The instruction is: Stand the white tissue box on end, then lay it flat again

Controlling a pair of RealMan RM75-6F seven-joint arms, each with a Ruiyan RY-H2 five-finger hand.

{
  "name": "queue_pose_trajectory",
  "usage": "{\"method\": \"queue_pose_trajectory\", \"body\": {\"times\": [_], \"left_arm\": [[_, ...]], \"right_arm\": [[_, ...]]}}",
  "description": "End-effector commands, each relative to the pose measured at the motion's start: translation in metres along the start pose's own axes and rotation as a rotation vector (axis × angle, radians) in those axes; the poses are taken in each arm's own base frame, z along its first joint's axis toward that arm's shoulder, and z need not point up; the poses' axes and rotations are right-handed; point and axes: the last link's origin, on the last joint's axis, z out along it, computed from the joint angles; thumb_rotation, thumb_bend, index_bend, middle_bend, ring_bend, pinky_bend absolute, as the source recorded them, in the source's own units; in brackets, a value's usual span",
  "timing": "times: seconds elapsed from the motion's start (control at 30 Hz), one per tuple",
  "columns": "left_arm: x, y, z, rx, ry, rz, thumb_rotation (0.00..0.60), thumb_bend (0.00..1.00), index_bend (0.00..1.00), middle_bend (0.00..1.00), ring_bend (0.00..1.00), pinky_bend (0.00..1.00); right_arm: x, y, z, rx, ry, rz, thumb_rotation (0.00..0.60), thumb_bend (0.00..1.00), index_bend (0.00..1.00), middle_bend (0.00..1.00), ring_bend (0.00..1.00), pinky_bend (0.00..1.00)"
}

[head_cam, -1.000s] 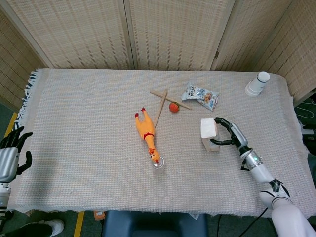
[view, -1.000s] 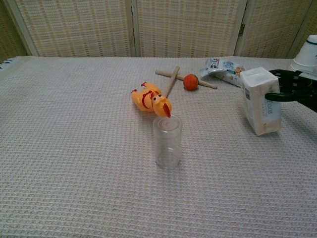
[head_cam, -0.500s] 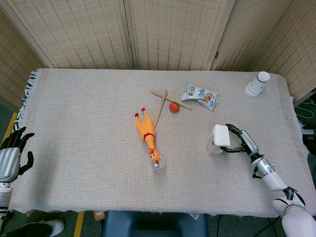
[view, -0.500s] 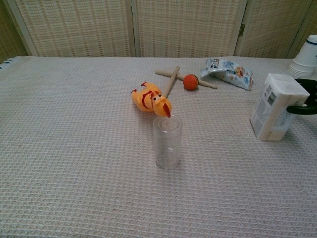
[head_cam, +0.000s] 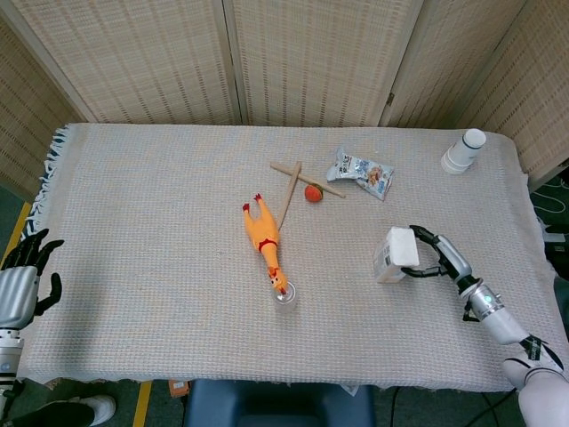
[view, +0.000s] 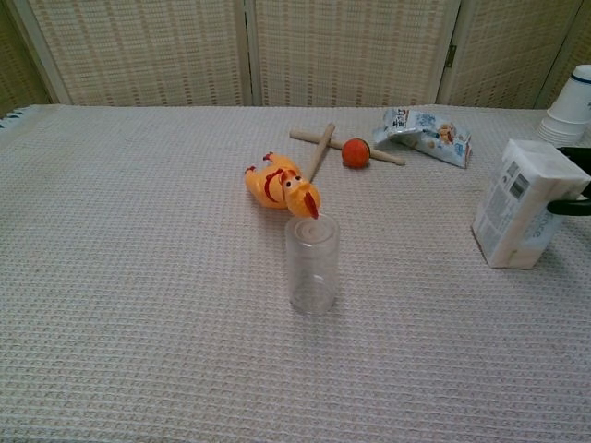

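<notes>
The box [head_cam: 394,254] stands on end and upright, its base flat on the counter [head_cam: 160,205]. My right fingers [head_cam: 425,238] wrap it from the side: one dark finger crosses the face turned toward me, and others curl over the far edge. So that hand grips the box. In the chest view the box [view: 528,203] sits at the right edge of the picture, with only a strip of one finger [view: 571,208] showing across it.

Past my right fingers, away from my body, a snack bag [head_cam: 360,173] lies flat, and farther out toward the corner stands a stack of paper cups [head_cam: 463,151]. Across from my right fingertips, toward the middle of the counter, two wooden sticks [head_cam: 291,185] lie crossed with a small orange ball [head_cam: 313,192] touching one of them. Nearer me from those lies a rubber chicken [head_cam: 263,238], its head touching a clear plastic cup [view: 312,265] that stands upright.

My left hand [head_cam: 20,283] hangs off the counter's edge, well apart from everything on it, fingers spread and holding nothing.
</notes>
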Motion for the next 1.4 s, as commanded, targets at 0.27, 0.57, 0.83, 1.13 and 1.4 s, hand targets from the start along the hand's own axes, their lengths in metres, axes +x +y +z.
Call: {"method": "queue_pose_trajectory", "body": {"times": [0.27, 0.57, 0.83, 1.13, 1.4], "left_arm": [[0.001, 0.0, 0.0, 0.001, 0.002, -0.001, 0.6, 0.63, 0.17, 0.0, 0.0, 0.13], [0.003, -0.001, 0.0, 0.005, 0.01, -0.011, 0.6, 0.63, 0.17, 0.0, 0.0, 0.13], [0.003, -0.001, 0.0, 0.008, -0.001, -0.013, 0.6, 0.63, 0.17, 0.0, 0.0, 0.13], [0.008, -0.003, -0.001, 0.012, 0.029, -0.019, 0.6, 0.63, 0.17, 0.0, 0.0, 0.13], [0.01, -0.004, -0.002, 0.019, 0.037, -0.022, 0.6, 0.63, 0.17, 0.0, 0.0, 0.13]], "right_arm": [[0.006, -0.007, 0.001, -0.036, -0.07, -0.095, 0.6, 0.14, 0.05, 0.1, 0.0, 0.0], [0.029, -0.027, -0.029, 0.051, -0.034, -0.126, 0.6, 0.08, 0.0, 0.0, 0.0, 0.0], [0.048, -0.085, -0.071, 0.229, 0.198, -0.323, 0.6, 0.06, 0.0, 0.0, 0.0, 0.0], [0.012, -0.152, -0.074, 0.041, 0.085, -0.773, 0.6, 0.06, 0.0, 0.0, 0.0, 0.0], [-0.001, -0.178, -0.047, -0.132, -0.032, -0.963, 0.6, 0.06, 0.0, 0.0, 0.0, 0.0]]}}
